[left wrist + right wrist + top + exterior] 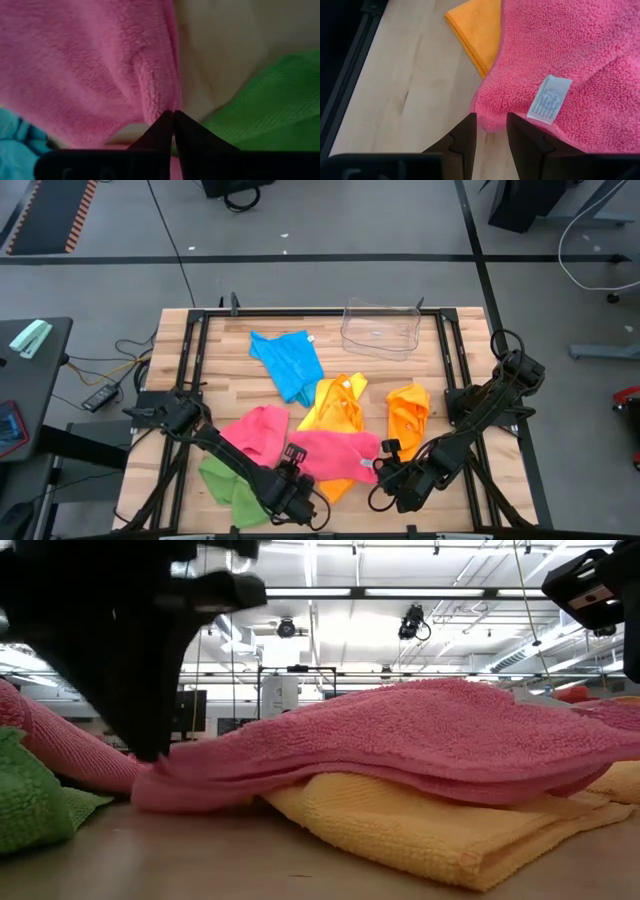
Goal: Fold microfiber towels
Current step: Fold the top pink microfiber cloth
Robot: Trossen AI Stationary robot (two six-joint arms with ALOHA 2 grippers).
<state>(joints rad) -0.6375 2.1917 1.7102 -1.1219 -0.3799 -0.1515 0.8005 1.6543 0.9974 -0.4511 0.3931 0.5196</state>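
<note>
A folded pink towel lies across a yellow towel near the table's front, its white tag facing up. My left gripper is shut at its left near corner, next to a green towel. My right gripper is part open above its right near corner. A second pink towel, a blue one and an orange one lie loose on the wood. My left gripper pinches the pink towel's left edge at a bunched ridge, only at the fingertips, coming steeply from above. The towel rests on the yellow towel and the table. My right gripper hovers over the towel's right near corner, slanting down from the right. Wood shows farther back between the fingers. That corner lies low on the table.
A clear plastic bin stands at the table's far edge, right of centre. Dark rails run along the table's sides. Bare wood lies at the front right corner.
</note>
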